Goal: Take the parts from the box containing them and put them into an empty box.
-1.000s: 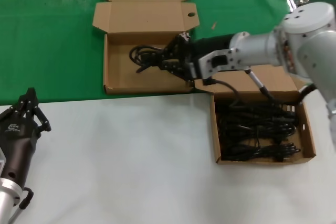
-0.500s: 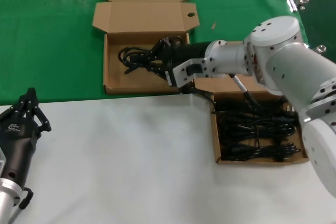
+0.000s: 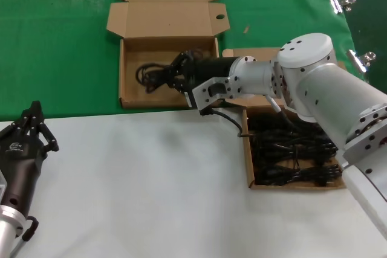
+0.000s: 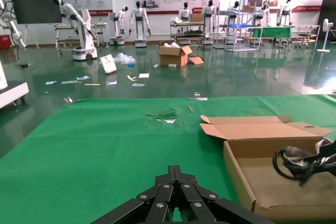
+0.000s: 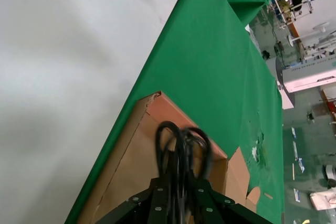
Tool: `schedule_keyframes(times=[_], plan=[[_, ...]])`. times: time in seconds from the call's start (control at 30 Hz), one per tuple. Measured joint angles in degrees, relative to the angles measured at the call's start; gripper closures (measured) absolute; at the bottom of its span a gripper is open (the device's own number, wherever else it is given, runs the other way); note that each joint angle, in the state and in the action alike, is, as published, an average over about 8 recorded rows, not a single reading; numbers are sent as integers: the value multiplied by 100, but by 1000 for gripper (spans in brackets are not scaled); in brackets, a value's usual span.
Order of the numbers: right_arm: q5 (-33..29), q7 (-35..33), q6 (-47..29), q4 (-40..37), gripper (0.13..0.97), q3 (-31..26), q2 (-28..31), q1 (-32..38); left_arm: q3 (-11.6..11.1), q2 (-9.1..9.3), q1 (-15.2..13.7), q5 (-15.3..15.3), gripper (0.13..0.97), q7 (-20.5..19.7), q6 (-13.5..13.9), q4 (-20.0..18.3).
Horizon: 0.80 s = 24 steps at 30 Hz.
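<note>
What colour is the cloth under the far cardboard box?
Green cloth, seen best in the head view, under the brown cardboard box.

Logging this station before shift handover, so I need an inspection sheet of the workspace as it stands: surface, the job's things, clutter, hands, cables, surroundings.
Surface: white tabletop nearest the robot, green cloth beyond it.
Job's things: open brown cardboard box on the green cloth; twin brown cardboard box holding coiled black power cables.
Clutter: small scraps on the cloth.
Hands: right hand shut on one coiled black cable bundle over the box on the cloth; left hand parked over the white tabletop's left edge, shut.
Cables: the robot's own black cable loops under the right arm.
Surroundings: hall with other robots and racks.
</note>
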Motion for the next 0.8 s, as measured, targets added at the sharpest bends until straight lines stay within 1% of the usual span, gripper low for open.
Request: schedule_keyframes(times=[0.17,0.43,0.47,0.57,0.67,0.8], plan=[[460,-33,71,41,897,-434,-1,-61,0,0,0,0,957,0,0,0],[1010,-84,113,67,805,-910,-2,-96,0,0,0,0,957,0,0,0],[1060,-92,115,67,805,-948,-2,-95,0,0,0,0,957,0,0,0],[1181,-126,117,59,805,-1027,-2,-88,0,0,0,0,957,0,0,0],[1241,-166,105,33,745,-1021,-2,-70,0,0,0,0,957,0,0,0],[1204,-232,38,-51,665,-821,1,-26,0,0,0,0,957,0,0,0]])
